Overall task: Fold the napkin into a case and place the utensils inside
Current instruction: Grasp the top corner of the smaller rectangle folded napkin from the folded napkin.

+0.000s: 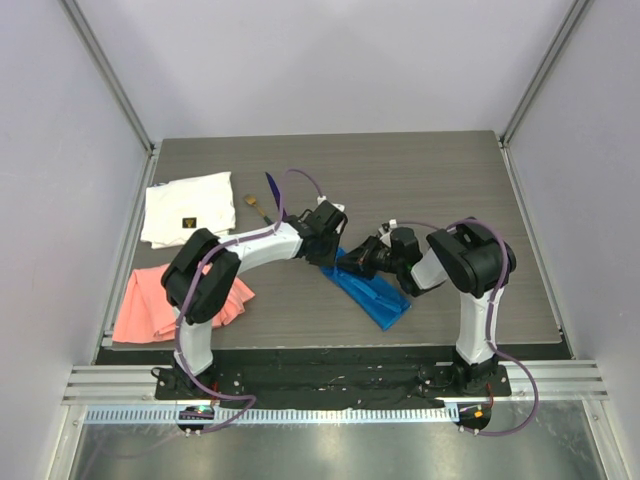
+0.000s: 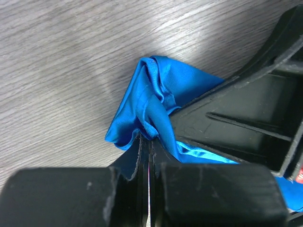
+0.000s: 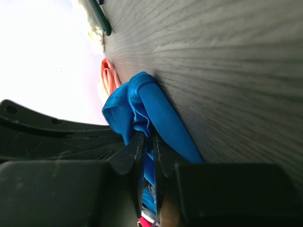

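Noted grey wood-grain table (image 1: 430,190), enclosed by plain pale walls (image 1: 320,60); aluminium rail (image 1: 110,385) along table's near edge; lit evenly.

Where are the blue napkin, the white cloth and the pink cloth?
blue napkin (image 1: 380,296): top view, bare lower part.
white cloth (image 1: 190,200): top view, middle.
pink cloth (image 1: 145,305): top view, left half.

1 napkin (image 1: 378,295), 2 cloths (image 1: 190,208), 2 utensils (image 1: 256,207)

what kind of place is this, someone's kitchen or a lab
Most likely a robotics lab test cell, not a kitchen: a left arm and right arm mounted by an aluminium rail, a table boxed in by plain walls, and a napkin and white cloth as props.
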Available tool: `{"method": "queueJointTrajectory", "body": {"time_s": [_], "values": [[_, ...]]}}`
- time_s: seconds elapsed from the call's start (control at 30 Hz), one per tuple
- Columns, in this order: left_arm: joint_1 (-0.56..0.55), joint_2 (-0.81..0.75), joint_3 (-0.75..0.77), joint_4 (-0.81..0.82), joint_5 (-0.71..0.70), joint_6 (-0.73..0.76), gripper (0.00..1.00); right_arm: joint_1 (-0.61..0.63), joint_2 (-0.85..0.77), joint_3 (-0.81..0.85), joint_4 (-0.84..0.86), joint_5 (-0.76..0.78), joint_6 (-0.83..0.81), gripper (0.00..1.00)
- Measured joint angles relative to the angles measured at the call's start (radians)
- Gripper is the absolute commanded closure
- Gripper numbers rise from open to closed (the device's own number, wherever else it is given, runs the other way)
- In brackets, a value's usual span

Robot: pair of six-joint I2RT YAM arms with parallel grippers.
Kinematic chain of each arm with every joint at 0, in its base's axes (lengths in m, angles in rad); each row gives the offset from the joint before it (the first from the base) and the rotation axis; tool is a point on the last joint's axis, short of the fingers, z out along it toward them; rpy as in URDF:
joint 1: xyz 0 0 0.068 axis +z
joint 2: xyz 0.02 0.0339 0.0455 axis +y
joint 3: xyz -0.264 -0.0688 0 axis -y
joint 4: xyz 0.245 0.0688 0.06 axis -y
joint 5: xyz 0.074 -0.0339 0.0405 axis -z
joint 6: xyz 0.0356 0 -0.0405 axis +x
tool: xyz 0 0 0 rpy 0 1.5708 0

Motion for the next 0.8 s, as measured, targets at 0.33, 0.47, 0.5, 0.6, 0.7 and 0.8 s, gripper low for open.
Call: {"method": "queueJointTrajectory", "body": {"time_s": [0.33,0.47,0.5,0.6,0.7,0.8], "values": [[0.002,-0.003,0.000,-0.003,-0.023,0.001,0.99,0.000,-0.119,0.104,-0.362,-0.001,-0.228,0.55],[0.002,-0.019,0.000,-0.006,-0.024,0.000,0.99,-0.001,-0.168,0.144,-0.512,0.003,-0.341,0.55],[0.002,-0.024,0.000,-0.007,-0.024,0.000,0.99,-0.002,-0.177,0.148,-0.536,0.004,-0.362,0.59],[0.002,-0.042,0.000,-0.008,-0.024,0.000,0.99,-0.008,-0.184,0.150,-0.571,0.000,-0.396,0.64],[0.002,-0.056,0.000,-0.010,-0.024,0.000,0.99,-0.014,-0.183,0.150,-0.576,-0.013,-0.405,0.63],[0.002,-0.062,0.000,-0.011,-0.023,0.000,1.00,-0.014,-0.183,0.150,-0.578,-0.025,-0.410,0.58]]}}
